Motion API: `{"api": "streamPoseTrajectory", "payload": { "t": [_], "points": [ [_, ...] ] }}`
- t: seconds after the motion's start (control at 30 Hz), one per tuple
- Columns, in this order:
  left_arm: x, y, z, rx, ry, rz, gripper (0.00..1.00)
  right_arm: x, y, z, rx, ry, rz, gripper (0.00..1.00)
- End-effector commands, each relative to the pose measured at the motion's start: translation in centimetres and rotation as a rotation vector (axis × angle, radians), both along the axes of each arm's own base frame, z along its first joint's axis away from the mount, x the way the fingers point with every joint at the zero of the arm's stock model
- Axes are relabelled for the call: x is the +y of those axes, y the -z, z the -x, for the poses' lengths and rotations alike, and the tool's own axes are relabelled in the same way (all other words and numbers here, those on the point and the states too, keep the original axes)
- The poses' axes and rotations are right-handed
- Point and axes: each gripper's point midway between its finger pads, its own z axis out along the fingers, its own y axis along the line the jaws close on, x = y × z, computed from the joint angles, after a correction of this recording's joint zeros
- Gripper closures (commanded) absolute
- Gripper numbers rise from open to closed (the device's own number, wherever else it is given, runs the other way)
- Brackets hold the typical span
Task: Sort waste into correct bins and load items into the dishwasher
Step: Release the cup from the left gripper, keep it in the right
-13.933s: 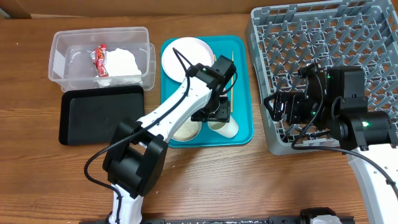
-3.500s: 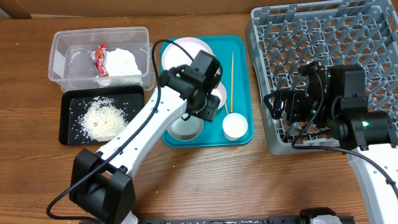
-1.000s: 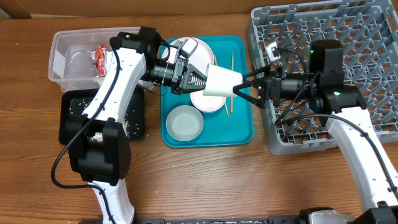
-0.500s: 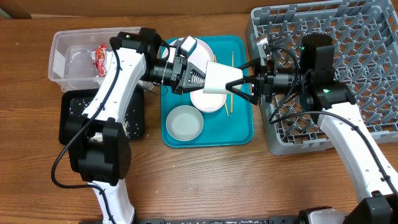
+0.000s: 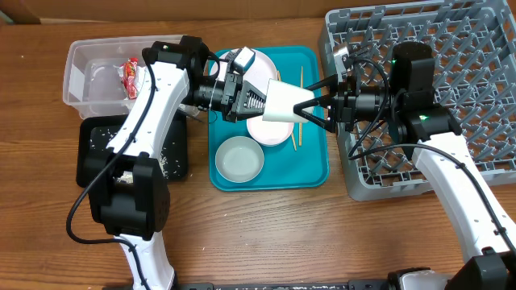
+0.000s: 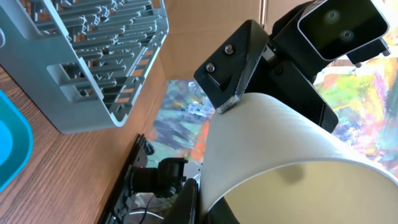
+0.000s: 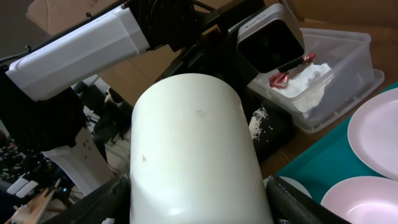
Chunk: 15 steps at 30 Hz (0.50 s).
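Observation:
A white cup [image 5: 282, 102] hangs on its side above the teal tray [image 5: 314, 165]. My left gripper [image 5: 264, 101] is shut on its rim, one finger [image 6: 189, 202] outside and one inside the cup [image 6: 280, 149]. From the right, my right gripper [image 5: 305, 106] reaches round the cup's base end. Its fingers [image 7: 99, 202] lie against both sides of the cup [image 7: 193, 143]. On the tray sit a grey-green bowl [image 5: 239, 159], a small white bowl [image 5: 270, 130], a white plate [image 5: 230, 64] and chopsticks [image 5: 297, 133]. The dishwasher rack [image 5: 451, 48] stands at the right.
A clear tub [image 5: 89, 72] at the back left holds a red-and-white wrapper [image 5: 129, 76] and a white napkin [image 7: 305, 81]. In front of it a black tray [image 5: 89, 157] holds rice grains [image 5: 165, 165]. My left arm crosses over both bins.
My right arm has moved left to the cup, and its fingers have narrowed onto the cup's sides. My left gripper has lifted the cup and turned it on its side.

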Motion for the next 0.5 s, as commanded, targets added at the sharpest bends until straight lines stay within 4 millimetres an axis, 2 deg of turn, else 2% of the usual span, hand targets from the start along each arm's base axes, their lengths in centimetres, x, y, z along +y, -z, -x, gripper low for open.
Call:
{"api": "streamPoseTrajectory", "payload": {
  "t": [0.0,0.1,0.27,0.37,0.47],
  "points": [
    [-0.4,-1.4,-0.2,-0.057,0.004,0.079,0.96,1.3,-0.6,0.7,-0.017,-0.035,0.000,0.29],
    [-0.4,-1.4,-0.2,-0.057,0.004,0.079,0.96,2.0,-0.6,1.1,-0.018,-0.049,0.004,0.30],
    [-0.4,-1.5,-0.2,-0.057,0.004,0.082,0.94,2.5,-0.4,1.2,-0.020,-0.048,0.015,0.46],
    [-0.4,-1.5,-0.2,-0.056,0.003,0.082,0.92,2.5,-0.4,1.2,-0.020,-0.045,0.016,0.51],
    [-0.4,-1.5,-0.2,-0.057,0.004,0.081,0.82,2.5,-0.3,1.0,-0.021,-0.037,0.019,0.54]
  ]
}}
